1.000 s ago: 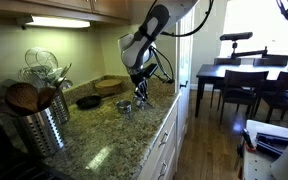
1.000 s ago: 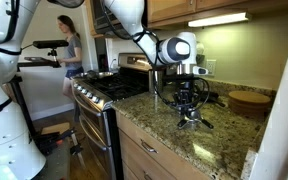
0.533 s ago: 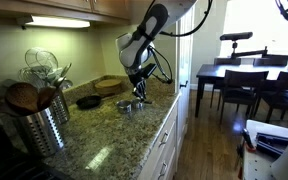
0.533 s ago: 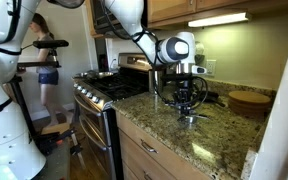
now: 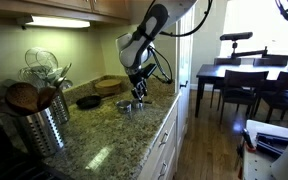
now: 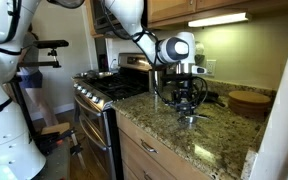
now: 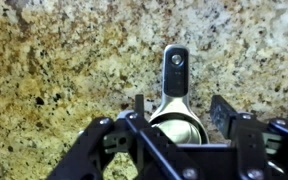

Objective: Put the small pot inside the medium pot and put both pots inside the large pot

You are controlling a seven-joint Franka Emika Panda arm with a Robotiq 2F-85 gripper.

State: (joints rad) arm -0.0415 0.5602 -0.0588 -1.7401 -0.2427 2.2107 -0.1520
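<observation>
In the wrist view a shiny silver pot [image 7: 175,124] sits on the granite counter, its handle [image 7: 175,70] pointing away from the gripper. My gripper [image 7: 181,112] is open, with one finger on each side of the pot's rim and not touching it. I cannot tell which of the three pots this is. In both exterior views the gripper [image 5: 136,96] [image 6: 189,107] hangs low over a small cluster of silver pots [image 5: 128,106] [image 6: 190,119] near the counter's front edge. They are too small to tell apart.
A black frying pan [image 5: 88,101] and a wooden bowl [image 5: 110,85] sit behind the pots. A tall steel utensil holder [image 5: 39,126] stands further along the counter. A stove [image 6: 109,90] adjoins the counter. A person moves behind the stove.
The gripper has stayed about level over the pots during the last second. The pots have not moved. The person in the background is still in view.
</observation>
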